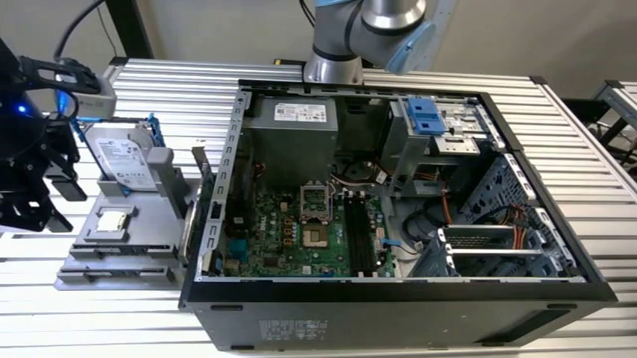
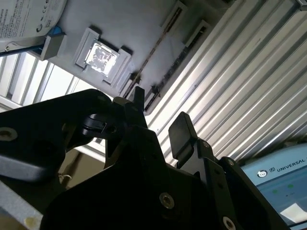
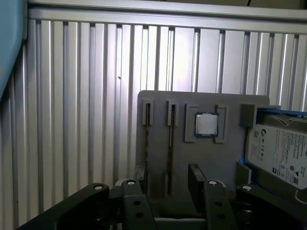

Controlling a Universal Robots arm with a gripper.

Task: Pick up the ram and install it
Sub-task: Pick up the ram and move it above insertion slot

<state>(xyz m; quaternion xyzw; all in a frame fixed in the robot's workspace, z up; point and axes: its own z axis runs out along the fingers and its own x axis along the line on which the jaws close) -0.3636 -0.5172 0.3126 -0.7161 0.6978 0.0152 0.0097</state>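
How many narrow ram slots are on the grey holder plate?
2. One narrow slot at the grey holder plate's edge; the other between it and the square processor chip.

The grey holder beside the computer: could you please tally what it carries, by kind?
Hard drive: 1
Processor chip: 1
Ram stick: 2
Total: at least 4

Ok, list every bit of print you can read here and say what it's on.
hard drive label: lines of print, too small to read.
power supply sticker: too small to read.
computer case outer-wall sticker: blurred.
screen in the second wrist view: lettering cut off at the picture's edge, the rest blurred.
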